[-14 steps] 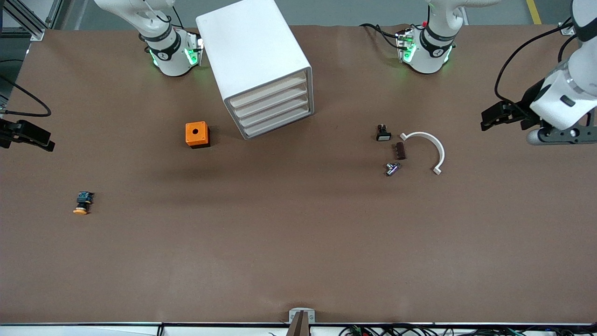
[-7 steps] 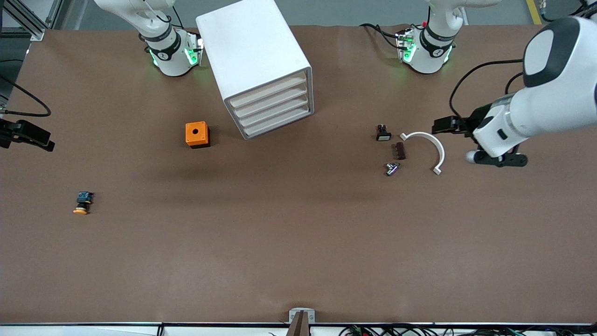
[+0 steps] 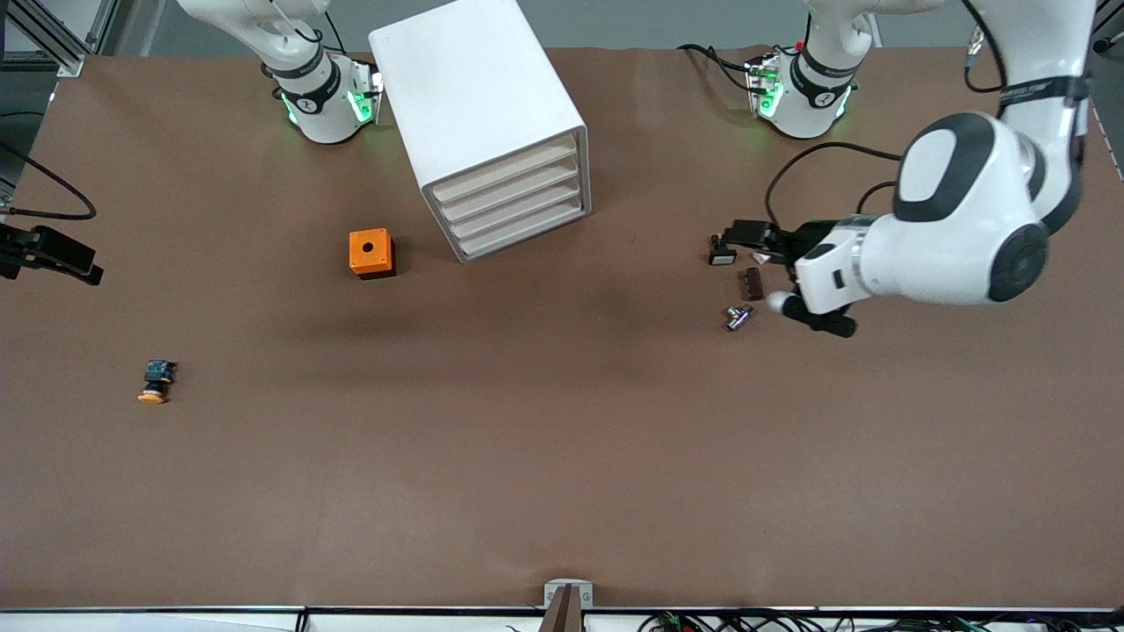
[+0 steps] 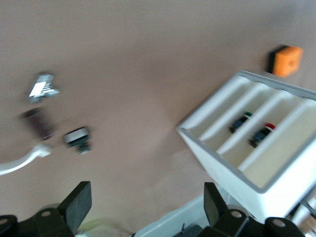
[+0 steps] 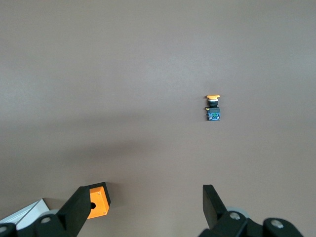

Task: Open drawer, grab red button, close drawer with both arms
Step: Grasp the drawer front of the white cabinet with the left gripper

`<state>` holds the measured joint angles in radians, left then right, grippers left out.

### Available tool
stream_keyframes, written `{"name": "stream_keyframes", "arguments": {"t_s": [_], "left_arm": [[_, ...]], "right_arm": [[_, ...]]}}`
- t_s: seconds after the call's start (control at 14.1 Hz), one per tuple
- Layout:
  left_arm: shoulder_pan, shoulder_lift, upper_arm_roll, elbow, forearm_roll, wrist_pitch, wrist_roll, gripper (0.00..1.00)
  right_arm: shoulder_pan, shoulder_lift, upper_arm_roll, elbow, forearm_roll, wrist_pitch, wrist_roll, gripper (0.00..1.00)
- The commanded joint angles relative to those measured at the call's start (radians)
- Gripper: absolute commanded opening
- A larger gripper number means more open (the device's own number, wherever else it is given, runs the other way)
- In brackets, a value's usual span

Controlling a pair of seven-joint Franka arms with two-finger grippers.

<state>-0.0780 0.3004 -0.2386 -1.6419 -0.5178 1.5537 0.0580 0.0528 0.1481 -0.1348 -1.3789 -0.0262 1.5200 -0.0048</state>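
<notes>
The white cabinet (image 3: 492, 132) stands near the robots' bases, with its four stacked drawers (image 3: 514, 197) all shut. In the left wrist view, the cabinet (image 4: 256, 148) shows its drawer slots. The red-capped button (image 4: 261, 134) lies in one middle drawer, beside a green-capped one (image 4: 240, 122) in the neighbouring drawer. My left gripper (image 3: 733, 235) is open and empty over the small parts toward the left arm's end; it also shows in its wrist view (image 4: 146, 207). My right gripper (image 3: 53, 254) waits open and empty at the right arm's end of the table (image 5: 147, 207).
An orange cube with a hole (image 3: 371, 253) sits beside the cabinet. An orange-yellow-capped button (image 3: 154, 383) lies nearer the front camera. Under the left gripper lie a black-and-white part (image 3: 722, 254), a brown part (image 3: 753, 283), a metal part (image 3: 739, 316) and a white curved piece (image 4: 19, 160).
My left arm has swung in from its end of the table toward the cabinet and now hangs over the small parts. The right arm has not moved.
</notes>
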Motion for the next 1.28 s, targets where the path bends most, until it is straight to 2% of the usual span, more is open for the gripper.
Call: {"name": "stream_keyframes", "arguments": {"t_s": [0.0,0.28,0.5,0.64,0.99,1.2], "left_arm": [[0.004,0.038,-0.065,-0.036,-0.088,0.080,0.080,1.00],[0.000,0.121,-0.134,-0.119,-0.244,0.199,0.212,1.00],[-0.014,0.193,-0.166,-0.145,-0.336,0.245,0.290,1.00],[-0.028,0.238,-0.169,-0.163,-0.390,0.275,0.370,1.00],[-0.069,0.316,-0.173,-0.228,-0.617,0.275,0.570,1.00],[-0.127,0.350,-0.173,-0.240,-0.686,0.275,0.599,1.00]], "right_arm": [[0.012,0.011,-0.008,0.026,-0.003,-0.015,0.009,1.00],[0.013,0.011,-0.006,0.026,-0.004,-0.014,0.011,1.00],[0.013,0.011,-0.008,0.026,-0.004,-0.014,0.011,1.00],[0.015,0.011,-0.006,0.026,-0.004,-0.014,0.012,1.00],[0.015,0.011,-0.006,0.026,-0.004,-0.014,0.014,1.00],[0.015,0.013,-0.006,0.026,-0.001,-0.014,0.016,1.00]]}}
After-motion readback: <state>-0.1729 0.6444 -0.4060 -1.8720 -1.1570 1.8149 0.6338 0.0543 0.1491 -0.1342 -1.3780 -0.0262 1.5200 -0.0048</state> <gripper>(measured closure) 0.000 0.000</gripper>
